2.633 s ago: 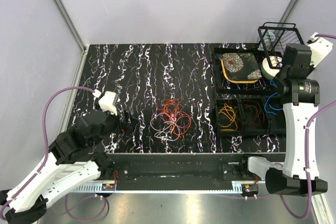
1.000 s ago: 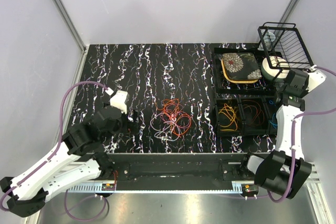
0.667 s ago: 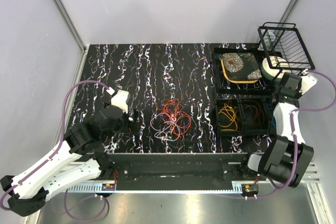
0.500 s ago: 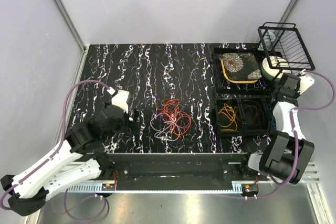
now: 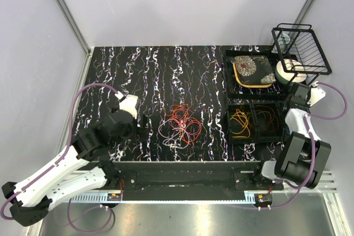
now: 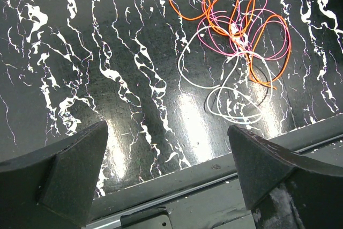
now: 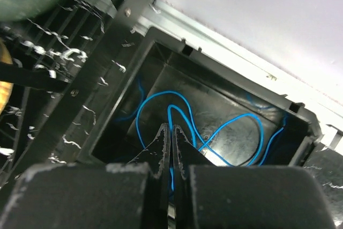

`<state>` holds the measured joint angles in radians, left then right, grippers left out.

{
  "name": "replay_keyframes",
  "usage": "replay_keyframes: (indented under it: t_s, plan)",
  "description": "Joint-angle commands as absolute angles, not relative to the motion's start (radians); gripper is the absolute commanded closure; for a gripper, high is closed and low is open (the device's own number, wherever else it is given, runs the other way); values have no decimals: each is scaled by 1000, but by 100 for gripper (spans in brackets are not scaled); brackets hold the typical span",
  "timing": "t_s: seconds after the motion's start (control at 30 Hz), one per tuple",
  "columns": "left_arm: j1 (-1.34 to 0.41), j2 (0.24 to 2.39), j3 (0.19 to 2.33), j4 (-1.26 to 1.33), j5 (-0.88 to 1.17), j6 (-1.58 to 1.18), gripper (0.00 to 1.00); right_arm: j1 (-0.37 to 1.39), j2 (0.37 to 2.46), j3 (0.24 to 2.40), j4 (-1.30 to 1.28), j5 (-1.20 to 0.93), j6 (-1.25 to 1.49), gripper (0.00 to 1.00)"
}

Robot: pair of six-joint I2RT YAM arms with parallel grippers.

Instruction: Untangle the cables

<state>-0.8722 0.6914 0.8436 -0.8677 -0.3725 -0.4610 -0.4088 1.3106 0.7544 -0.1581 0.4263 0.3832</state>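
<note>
The cables [image 5: 180, 124] lie as one tangle on the black marbled table, with orange, red and pale loops crossing. In the left wrist view the tangle [image 6: 236, 30] sits ahead and to the right. My left gripper [image 5: 142, 128] hovers just left of it, jaws wide open with nothing between them [image 6: 169, 159]. My right gripper [image 7: 171, 128] is shut and holds a blue cable, pointing down into a black bin [image 7: 278, 105]. The blue cable [image 7: 164, 93] lies in that bin. Further bins hold an orange cable [image 5: 240, 122] and red cables [image 5: 266, 120].
A tray with a flower-patterned cloth pouch stands behind the bins. A black wire basket [image 5: 301, 48] and a white bowl [image 5: 287, 72] are at the back right. The folded right arm [image 5: 300, 136] covers the rightmost bin. A metal rail [image 5: 182, 169] runs along the table's near edge.
The right arm has come down from above the bins and folded back towards its base, gripper staying shut. The left gripper has crept a little right towards the tangle. The tangle has not moved.
</note>
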Motion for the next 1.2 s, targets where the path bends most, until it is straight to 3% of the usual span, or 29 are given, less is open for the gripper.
replay_keyframes:
  t_s: [0.0,0.2,0.27,0.3,0.4,0.53,0.77,0.83,1.03,1.17]
  plan:
    - [-877,689,867,-842,-399,-468,3,-413,1371,764,-149,466,445,100]
    - [-876,699,867,-841,-400,-468,3,-414,1398,833,-219,486,462,98]
    - [-877,699,867,-842,-402,-469,3,-414,1379,853,-244,473,471,74]
    - [-876,701,867,-842,-400,-469,3,-413,1356,856,-247,469,472,57]
    - [-877,699,867,-842,-402,-469,3,-413,1306,870,-271,445,480,42]
    - [-877,699,867,-844,-403,-471,3,-413,1253,902,-305,376,486,31]
    - [-877,721,870,-845,-399,-472,3,-413,1175,974,-408,229,497,25]
    - [-877,735,873,-845,-388,-472,8,-413,1160,997,-436,122,521,23]
    - [-888,831,856,-813,-316,-540,11,-402,1069,999,-475,-119,644,18]
    - [-916,860,792,-703,-261,-613,15,-315,1003,1031,-534,-144,634,17]
